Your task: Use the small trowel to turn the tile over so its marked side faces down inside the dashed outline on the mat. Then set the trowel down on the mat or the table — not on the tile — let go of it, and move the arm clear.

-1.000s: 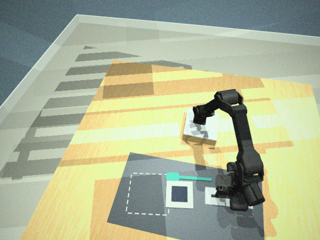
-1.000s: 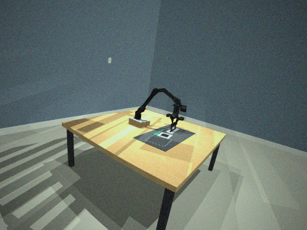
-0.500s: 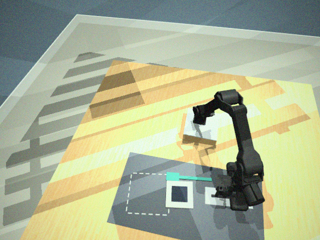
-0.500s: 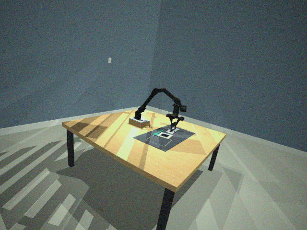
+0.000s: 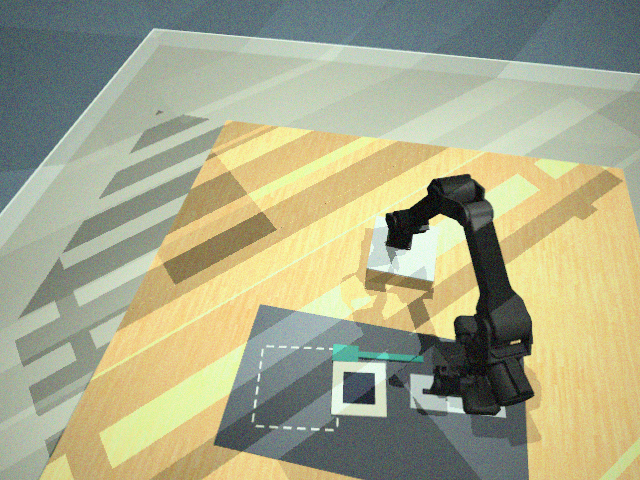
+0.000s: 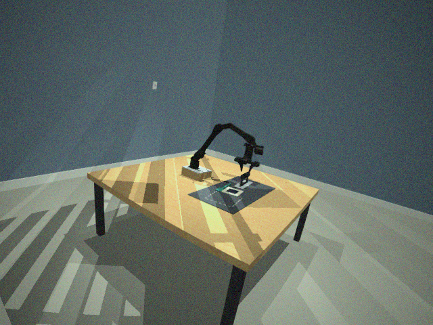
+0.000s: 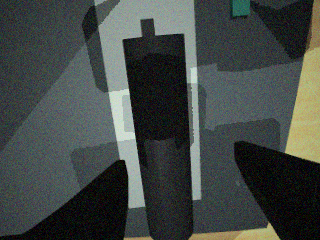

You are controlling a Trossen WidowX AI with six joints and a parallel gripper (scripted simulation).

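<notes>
The cream tile lies flat on the dark mat with its dark square mark up. It lies at the right side of the dashed outline, mostly outside it. The trowel's pale flat blade lies on the mat to the right of the tile, apart from it. Its black handle stands up from the blade. My gripper is open above the trowel, with a finger on each side of the handle and gaps on both sides. The top view partly hides the handle behind the arm.
A teal block with a thin bar lies along the tile's upper edge in the top view. The arm's pale base block stands on the wooden table beyond the mat. Strong shadow stripes cross everything.
</notes>
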